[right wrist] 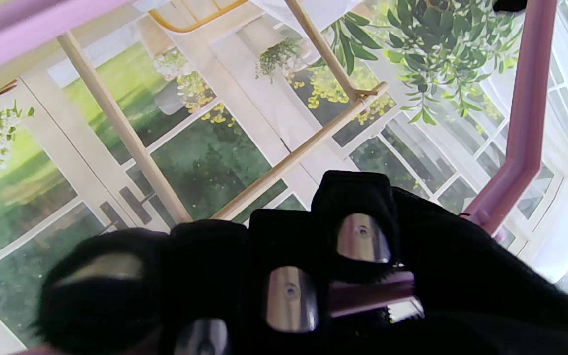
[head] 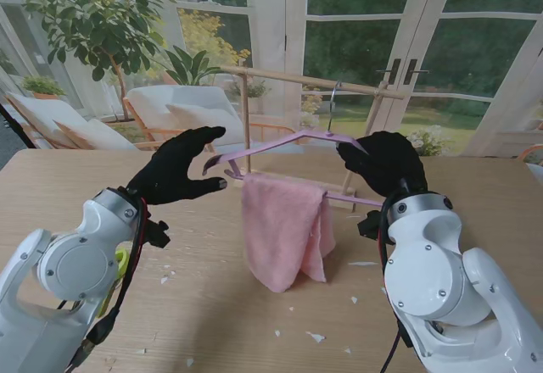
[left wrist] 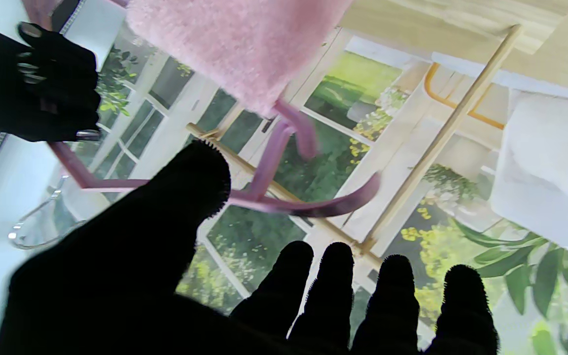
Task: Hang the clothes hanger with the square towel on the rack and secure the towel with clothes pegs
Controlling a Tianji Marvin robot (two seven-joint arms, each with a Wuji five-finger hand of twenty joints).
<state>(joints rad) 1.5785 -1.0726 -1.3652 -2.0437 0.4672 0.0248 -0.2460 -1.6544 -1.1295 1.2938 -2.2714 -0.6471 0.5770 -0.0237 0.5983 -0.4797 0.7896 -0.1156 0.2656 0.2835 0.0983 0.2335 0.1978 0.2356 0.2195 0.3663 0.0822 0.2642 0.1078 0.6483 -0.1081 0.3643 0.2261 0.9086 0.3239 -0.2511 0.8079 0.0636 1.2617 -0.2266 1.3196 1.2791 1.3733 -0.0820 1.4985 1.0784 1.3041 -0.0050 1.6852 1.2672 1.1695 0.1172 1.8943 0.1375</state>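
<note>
The pink hanger (head: 284, 142) hangs in the air in front of the wooden rack (head: 310, 80), tilted down to my right. A pink square towel (head: 284, 229) is draped over its lower bar, and the towel's lower edge hangs above the table. My right hand (head: 386, 163) is shut on the hanger's right shoulder, its fingers curled round the pink bar (right wrist: 372, 291). My left hand (head: 178, 169) is open, thumb and fingers spread on either side of the hanger's left end (left wrist: 313, 204). The metal hook (head: 333, 106) is well in front of the rack's top bar, clear of it. No pegs show.
Small white scraps (head: 316, 336) lie scattered on the wooden table (head: 475, 186) nearer to me. The rack's uprights (head: 245, 119) stand behind the towel. Beyond the table is a backdrop of windows, plants and chairs.
</note>
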